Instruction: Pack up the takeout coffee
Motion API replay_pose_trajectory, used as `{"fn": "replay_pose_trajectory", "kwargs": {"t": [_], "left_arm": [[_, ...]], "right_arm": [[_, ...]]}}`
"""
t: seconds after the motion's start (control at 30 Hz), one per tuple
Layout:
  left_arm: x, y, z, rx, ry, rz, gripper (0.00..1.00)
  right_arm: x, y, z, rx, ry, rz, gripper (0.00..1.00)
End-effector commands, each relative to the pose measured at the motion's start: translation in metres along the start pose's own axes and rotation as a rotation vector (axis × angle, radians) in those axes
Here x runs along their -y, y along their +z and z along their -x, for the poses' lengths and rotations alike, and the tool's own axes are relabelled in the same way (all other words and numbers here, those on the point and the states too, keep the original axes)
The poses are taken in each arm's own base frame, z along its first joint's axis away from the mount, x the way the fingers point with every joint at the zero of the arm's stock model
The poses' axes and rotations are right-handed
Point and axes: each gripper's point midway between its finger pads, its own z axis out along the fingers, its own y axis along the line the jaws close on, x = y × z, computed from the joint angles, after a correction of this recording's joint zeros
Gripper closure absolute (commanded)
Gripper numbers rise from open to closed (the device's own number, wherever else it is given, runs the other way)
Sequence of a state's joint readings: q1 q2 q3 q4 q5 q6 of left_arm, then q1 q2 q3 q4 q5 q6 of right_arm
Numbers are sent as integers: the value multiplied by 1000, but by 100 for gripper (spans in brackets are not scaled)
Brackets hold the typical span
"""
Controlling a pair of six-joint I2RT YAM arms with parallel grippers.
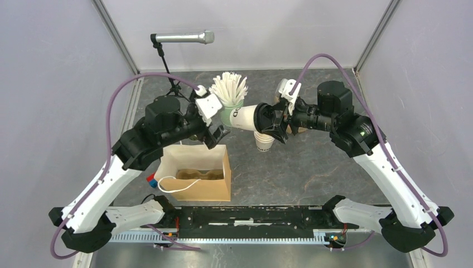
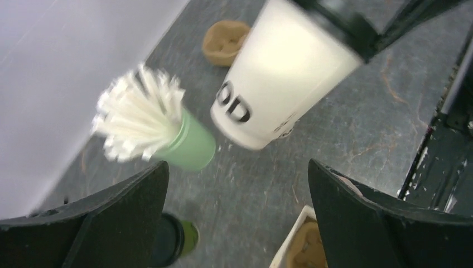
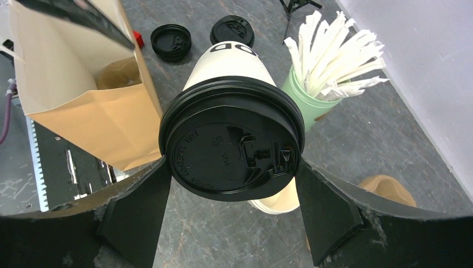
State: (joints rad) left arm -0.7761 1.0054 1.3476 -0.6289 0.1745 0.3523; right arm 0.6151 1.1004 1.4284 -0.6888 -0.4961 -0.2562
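One white takeout cup (image 1: pixel 244 118) hangs on its side in the air just beyond the far right corner of the open paper bag (image 1: pixel 196 188). The right claw (image 3: pixel 231 167) grips it at the rim of its black lid (image 3: pixel 231 146), and its base points toward the left arm. The left claw (image 2: pixel 237 167) hovers over the bag's far wall with its fingers spread wide and nothing between them. It faces the cup's base but is apart from it.

A second coffee, the olive-green cup (image 2: pixel 174 240), stands on the worktop (image 1: pixel 312 167) near the bag's far side, below the left claw. A brown pulp tray (image 1: pixel 192 174) lies in the bottom of the bag with no cups in it. Farther beyond the bag stands a mint-green cup of white sticks (image 1: pixel 230 96), and a stack of cream cups (image 1: pixel 264 142) sits off the bag's far right corner, under the held cup.

The step in hand appears to be bringing the first coffee to the bag, possibly by passing it between arms. Neither cup is packed yet. Next, the cup must be turned upright and lowered into a tray well. A hold on the cup's body would likely be safer for that than one on the lid.
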Motion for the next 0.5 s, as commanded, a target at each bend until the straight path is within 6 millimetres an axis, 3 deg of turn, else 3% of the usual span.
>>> {"fn": "replay_pose_trajectory", "kwargs": {"t": [0.0, 0.1, 0.3, 0.47], "left_arm": [[-41, -48, -13, -175, -291, 329, 0], [-50, -84, -33, -352, -418, 483, 0], [-46, -144, -73, -657, -496, 654, 0], [-38, -162, -78, -599, -701, 717, 8]], "right_arm": [[11, -9, 24, 51, 0, -74, 16], [13, -11, 32, 61, -4, -80, 16], [18, -10, 37, 69, -11, -96, 16], [16, -10, 34, 84, -7, -99, 16]]}}
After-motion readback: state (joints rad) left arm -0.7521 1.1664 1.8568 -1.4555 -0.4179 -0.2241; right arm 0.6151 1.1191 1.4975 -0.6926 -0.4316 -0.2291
